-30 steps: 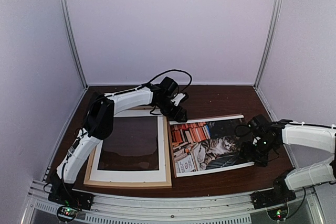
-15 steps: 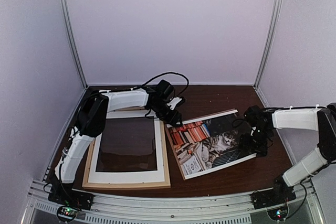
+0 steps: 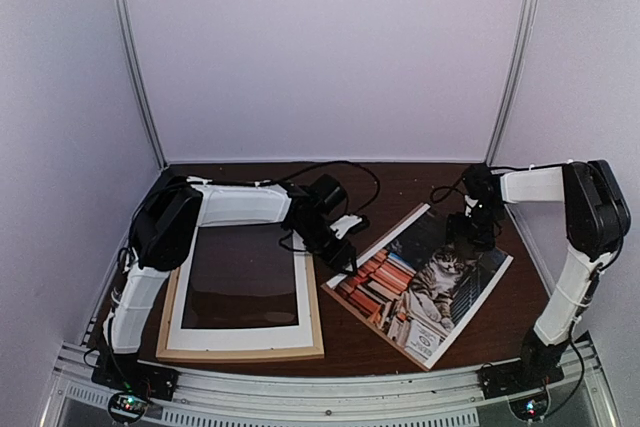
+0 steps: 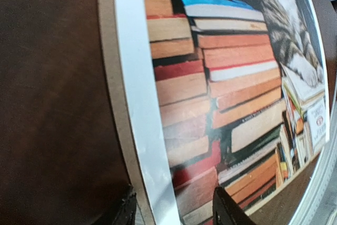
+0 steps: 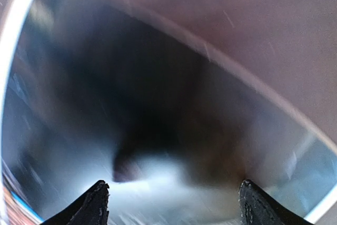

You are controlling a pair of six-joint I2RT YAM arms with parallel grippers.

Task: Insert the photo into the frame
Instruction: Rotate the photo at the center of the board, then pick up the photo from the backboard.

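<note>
While left arm (image 3: 235,204) reaches right | left claw (image 4: 174,209) half-open astride photo (image 3: 430,282) edge (right claw (image 5: 174,204) wide-open)

We are looking at the frame (image 3: 240,354) lying flat on the left half of the table (image 3: 400,182), with a mat (image 3: 235,333) sitting inside it. The photo (image 3: 425,282) is lying to the right of the frame, turned cornerwise, with one corner pointing toward the near table edge and its left corner just beside the frame's right strip. A board edge (image 4: 113,93) is peeking out along its border. Our left gripper (image 3: 340,252) is hanging over the photo's far-left edge, between frame and photo, its fingers (image 4: 224,209) straddling that edge, while our right gripper (image 3: 472,232) is hovering over the photo's far right corner.
</note>
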